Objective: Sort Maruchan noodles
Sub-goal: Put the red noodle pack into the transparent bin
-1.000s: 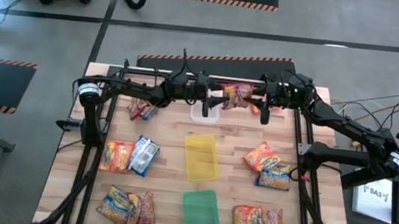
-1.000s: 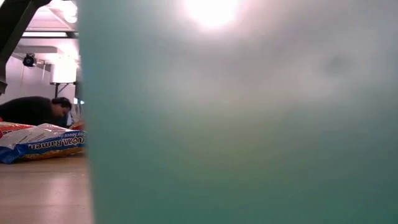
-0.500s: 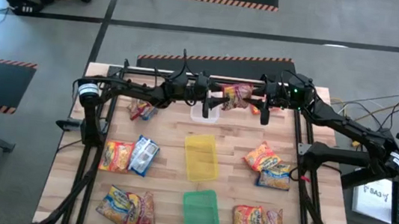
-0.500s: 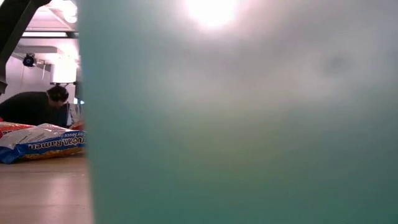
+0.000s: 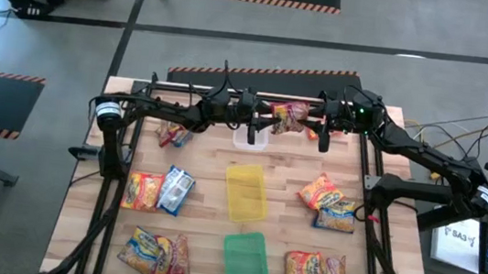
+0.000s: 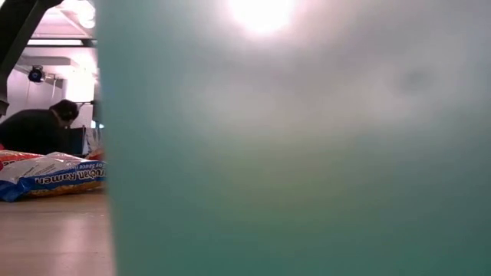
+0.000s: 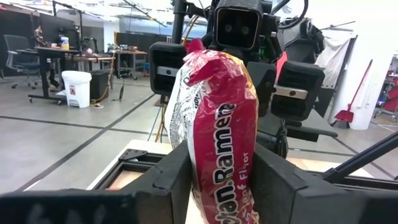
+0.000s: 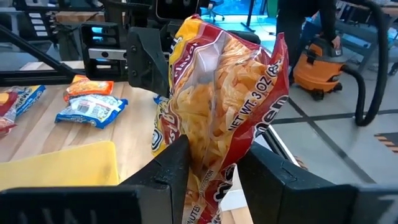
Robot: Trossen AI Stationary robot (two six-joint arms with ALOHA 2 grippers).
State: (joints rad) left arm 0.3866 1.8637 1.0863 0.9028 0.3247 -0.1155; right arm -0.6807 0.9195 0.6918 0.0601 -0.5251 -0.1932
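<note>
Red Maruchan ramen packet (image 5: 290, 116) held aloft over the table's far edge beside the clear tray (image 5: 250, 137), pinched from both ends: left gripper (image 7: 219, 180) and right gripper (image 8: 213, 167) both clamped (fingers pressing the wrapper).

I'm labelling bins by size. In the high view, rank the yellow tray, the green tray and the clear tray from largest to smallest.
1. Green tray and yellow tray: look about alike, so unranked.
2. Clear tray: looks smallest, though the arms cover part of it.
</note>
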